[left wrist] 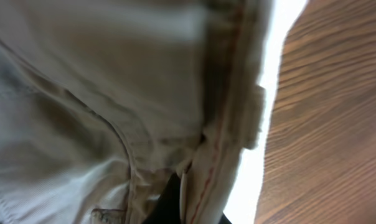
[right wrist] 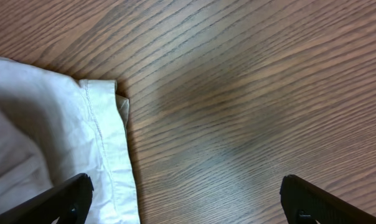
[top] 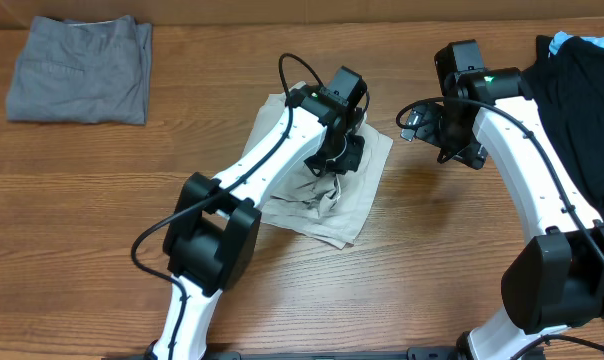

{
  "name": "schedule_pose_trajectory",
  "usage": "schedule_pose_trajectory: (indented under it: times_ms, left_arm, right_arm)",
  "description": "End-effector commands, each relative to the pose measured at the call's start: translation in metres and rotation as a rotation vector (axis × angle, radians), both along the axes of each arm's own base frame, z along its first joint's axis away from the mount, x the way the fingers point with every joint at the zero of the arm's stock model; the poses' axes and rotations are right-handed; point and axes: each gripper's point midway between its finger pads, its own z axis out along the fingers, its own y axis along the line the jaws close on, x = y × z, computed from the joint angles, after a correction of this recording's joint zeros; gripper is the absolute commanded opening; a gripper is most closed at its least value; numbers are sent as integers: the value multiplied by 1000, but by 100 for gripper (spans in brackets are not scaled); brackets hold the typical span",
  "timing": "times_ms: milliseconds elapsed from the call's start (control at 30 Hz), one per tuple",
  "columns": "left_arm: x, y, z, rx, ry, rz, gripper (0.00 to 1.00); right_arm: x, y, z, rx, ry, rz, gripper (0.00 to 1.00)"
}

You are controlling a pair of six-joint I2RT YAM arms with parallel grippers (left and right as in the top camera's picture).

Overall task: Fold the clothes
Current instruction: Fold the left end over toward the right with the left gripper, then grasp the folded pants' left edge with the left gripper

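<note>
The light beige khaki shorts (top: 352,215) lie crumpled in the middle of the table. My left gripper (top: 334,158) is down in them and shut on a fold of the fabric; in the left wrist view the cloth (left wrist: 101,93) fills the frame with a seam (left wrist: 222,143) pinched near the dark finger. My right gripper (top: 414,122) is open and empty, hovering just right of the shorts. The right wrist view shows its fingers (right wrist: 187,202) wide apart with the shorts' hemmed corner (right wrist: 94,130) at the left. Folded grey shorts (top: 80,70) lie at the back left. A black garment (top: 582,110) lies at the right.
Bare wooden tabletop (top: 82,220) surrounds the shorts. The black garment has a bit of blue (top: 557,42) at its top edge. The table's back edge runs along the top of the overhead view.
</note>
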Motion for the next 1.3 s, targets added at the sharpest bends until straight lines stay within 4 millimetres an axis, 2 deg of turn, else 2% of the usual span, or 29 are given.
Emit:
schedule_pose_trajectory:
  times_ms: [0,33,67,100,200,300,433,500,600,667,767,833,867,900,967,1067,1267]
  left_arm:
    - [-13,-14,-17,-58,104,-15,7]
    - [-16,-15,-20,-67,124,-18,22]
    - [-17,-16,-21,-72,133,-19,61]
    - [-19,-17,-21,-77,143,-21,94]
    - [-18,-13,-15,-80,146,-18,97]
    - [-10,-5,3,-89,126,-20,97]
    - [7,14,46,-110,87,-14,98]
    - [17,26,78,-146,51,-22,100]
    - [34,53,112,-166,1,7,100]
    - [47,78,124,-160,-24,45,96]
    - [64,127,117,-69,-36,144,74]
    - [68,153,104,-26,-16,195,63]
    - [69,165,96,-18,6,220,61]
    - [68,175,88,-13,29,239,63]
    - [63,190,71,-10,71,248,83]
    - [58,200,47,-54,115,230,84]
    - [52,195,18,-259,145,187,92]
  right_arm:
    - [3,0,4,-9,-15,3,100]
    - [3,0,4,-9,-15,3,100]
    - [3,0,4,-9,-15,3,100]
    - [3,0,4,-9,-15,3,100]
    - [3,0,4,-9,-15,3,100]
    - [3,0,4,-9,-15,3,100]
    - [3,0,4,-9,-15,3,100]
    - [3,0,4,-9,-15,3,100]
    - [3,0,4,-9,-15,4,100]
    - [3,0,4,-9,-15,4,100]
    - [3,0,4,-9,-15,3,100]
    - [3,0,4,-9,-15,3,100]
    - [3,0,4,-9,-15,3,100]
    - [3,0,4,-9,-15,3,100]
    - [3,0,4,-9,-15,4,100]
    - [3,0,4,-9,-15,3,100]
    - [3,0,4,-9,-15,3,100]
